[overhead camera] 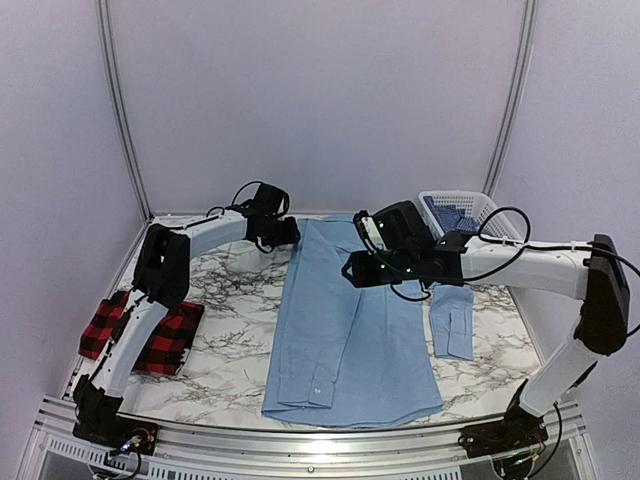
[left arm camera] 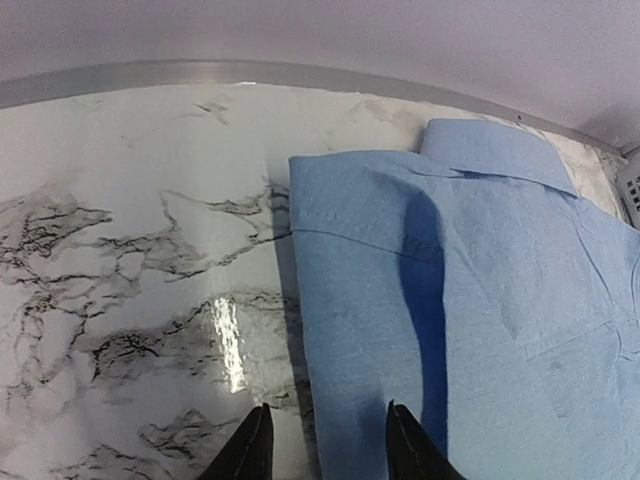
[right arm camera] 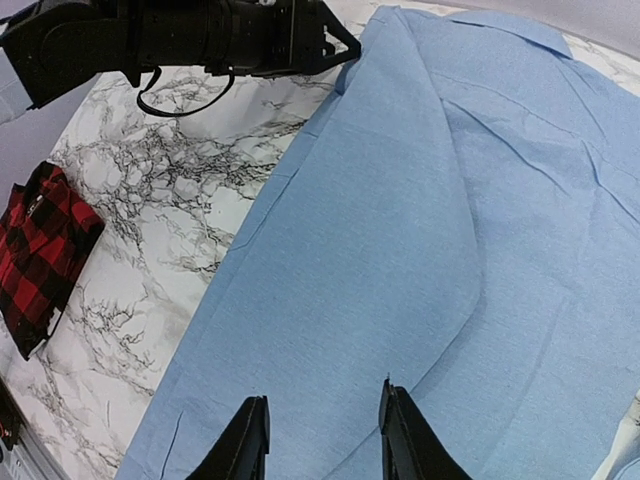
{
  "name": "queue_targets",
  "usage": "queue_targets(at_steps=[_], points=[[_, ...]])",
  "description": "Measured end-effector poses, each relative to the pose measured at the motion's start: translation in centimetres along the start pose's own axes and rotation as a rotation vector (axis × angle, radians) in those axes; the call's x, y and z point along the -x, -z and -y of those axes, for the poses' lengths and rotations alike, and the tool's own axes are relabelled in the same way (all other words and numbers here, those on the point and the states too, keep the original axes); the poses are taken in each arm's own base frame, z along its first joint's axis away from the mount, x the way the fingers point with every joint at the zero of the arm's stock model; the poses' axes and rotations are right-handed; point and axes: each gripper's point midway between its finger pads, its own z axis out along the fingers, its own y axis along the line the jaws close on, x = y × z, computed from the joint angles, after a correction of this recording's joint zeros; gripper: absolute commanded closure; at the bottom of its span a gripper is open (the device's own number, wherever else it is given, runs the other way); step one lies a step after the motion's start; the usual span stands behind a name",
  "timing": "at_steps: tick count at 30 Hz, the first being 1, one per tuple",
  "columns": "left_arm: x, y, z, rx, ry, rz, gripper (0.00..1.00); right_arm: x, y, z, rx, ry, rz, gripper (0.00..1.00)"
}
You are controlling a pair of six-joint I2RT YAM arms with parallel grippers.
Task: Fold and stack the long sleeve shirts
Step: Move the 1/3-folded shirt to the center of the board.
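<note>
Hovering above the light blue shirt, left end effector and right end effector stand spread; only the left wrist view misses the plaid shirt.

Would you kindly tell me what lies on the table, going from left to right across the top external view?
red-and-black plaid shirt → light blue shirt → white basket

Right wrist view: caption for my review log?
Right gripper open above the light blue shirt; left gripper at its shoulder edge; plaid shirt folded aside.
</note>
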Motion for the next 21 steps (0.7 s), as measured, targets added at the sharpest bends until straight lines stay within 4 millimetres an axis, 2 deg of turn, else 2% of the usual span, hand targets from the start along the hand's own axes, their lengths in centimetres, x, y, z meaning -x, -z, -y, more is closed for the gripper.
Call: queue_targets(at_steps=[3, 8, 12, 14, 17, 21], points=[[-0.9, -0.8, 0.0, -0.026, 0.031, -0.023, 0.72, 0.0, 0.0, 0.1, -0.004, 0.0, 0.0, 0.66], [-1.3, -1.2, 0.8, -0.077, 0.08, -0.036, 1.0, 0.0, 0.0, 0.1, -0.003, 0.0, 0.0, 0.66], [-0.8, -1.3, 0.6, -0.08, 0.121, -0.014, 1.0, -0.2, -0.2, 0.0, 0.001, -0.001, -0.008, 0.67], [-1.1, -1.5, -0.2, -0.075, 0.144, -0.013, 1.0, -0.5, -0.5, 0.0, 0.002, -0.003, -0.019, 0.67], [-0.7, -1.5, -2.3, -0.068, 0.168, -0.009, 1.0, -1.3, -1.1, 0.2, -0.001, -0.004, -0.04, 0.67], [0.9, -0.7, -6.7, -0.038, 0.196, 0.001, 1.0, -2.3, -1.4, 0.7, -0.014, -0.007, -0.063, 0.67]])
